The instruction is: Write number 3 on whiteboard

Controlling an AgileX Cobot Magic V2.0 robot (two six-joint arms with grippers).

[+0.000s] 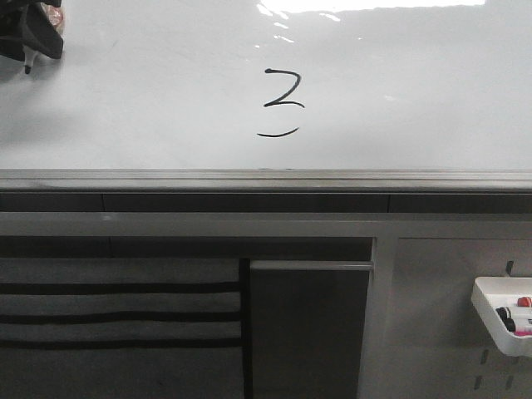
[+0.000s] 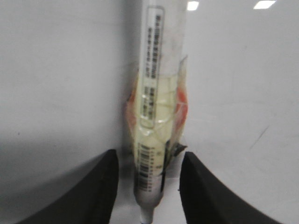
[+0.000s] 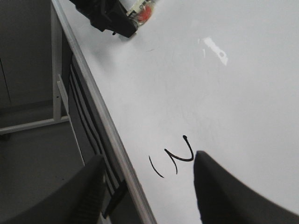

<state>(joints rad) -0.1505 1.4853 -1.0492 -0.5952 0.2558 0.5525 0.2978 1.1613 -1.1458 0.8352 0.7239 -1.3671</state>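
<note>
The number 3 (image 1: 284, 90) is drawn in thin black line on the whiteboard (image 1: 125, 108), with a separate curved stroke under it, just above the grey bottom rail (image 1: 266, 179). My left gripper (image 1: 37, 33) is at the board's far upper left, well away from the figure. In its wrist view there is a white marker (image 2: 152, 93) wrapped in yellowish and orange tape between its open dark fingers. My right gripper (image 3: 149, 156) is open and empty, well back from the number 3 (image 3: 180, 156) and the board's lower edge. It does not show in the front view.
A small white tray (image 1: 503, 320) with markers hangs on the grey panel at the lower right. Below the rail are dark slats (image 1: 116, 307) and a dark cabinet panel (image 1: 307, 332). Ceiling-light glare lies on the top of the board.
</note>
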